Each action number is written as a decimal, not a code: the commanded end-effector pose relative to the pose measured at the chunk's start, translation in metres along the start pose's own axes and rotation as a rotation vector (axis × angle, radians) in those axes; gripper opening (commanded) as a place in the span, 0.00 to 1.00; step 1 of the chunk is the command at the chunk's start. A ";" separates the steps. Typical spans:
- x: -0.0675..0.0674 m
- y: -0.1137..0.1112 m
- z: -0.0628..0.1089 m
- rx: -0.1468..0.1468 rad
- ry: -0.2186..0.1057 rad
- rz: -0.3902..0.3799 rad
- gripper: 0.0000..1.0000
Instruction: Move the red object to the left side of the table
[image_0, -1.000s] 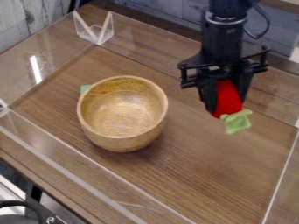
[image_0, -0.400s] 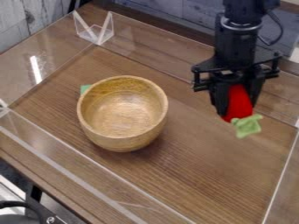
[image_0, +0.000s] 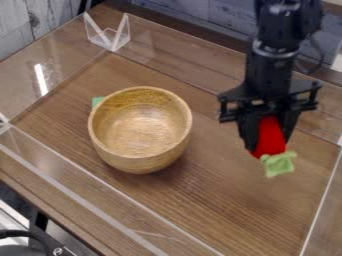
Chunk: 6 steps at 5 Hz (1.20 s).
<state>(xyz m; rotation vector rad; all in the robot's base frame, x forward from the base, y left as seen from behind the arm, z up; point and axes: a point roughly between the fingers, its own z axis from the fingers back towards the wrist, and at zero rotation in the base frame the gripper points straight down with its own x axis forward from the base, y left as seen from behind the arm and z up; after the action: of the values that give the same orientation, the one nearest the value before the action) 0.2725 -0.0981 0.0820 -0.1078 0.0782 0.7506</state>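
The red object (image_0: 274, 135), a small plump toy fruit with a light green leafy end (image_0: 279, 164) hanging below it, is clamped between the black fingers of my gripper (image_0: 273, 128). The gripper points straight down and is shut on the fruit at the right side of the brown wood-grain table (image_0: 201, 205). The leafy end hangs just above the tabletop or touches it; I cannot tell which. The fruit's upper part is hidden by the fingers.
A round light wooden bowl (image_0: 140, 127) stands left of centre, with a small green thing (image_0: 98, 102) peeking out behind its left rim. Low clear acrylic walls (image_0: 80, 205) border the table. A clear angled stand (image_0: 107, 32) sits at the back left.
My gripper has sunk toward the tabletop and shifted a little to the right, carrying the red fruit with it. The bowl has not moved.
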 end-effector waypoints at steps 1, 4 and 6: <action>0.005 0.007 0.006 -0.043 -0.038 0.030 0.00; 0.020 0.024 0.024 -0.078 -0.058 0.055 0.00; 0.022 0.032 0.019 -0.107 -0.070 0.167 0.00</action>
<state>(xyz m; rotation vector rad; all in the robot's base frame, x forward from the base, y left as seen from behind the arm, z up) 0.2641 -0.0581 0.0847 -0.1534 0.0179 0.9236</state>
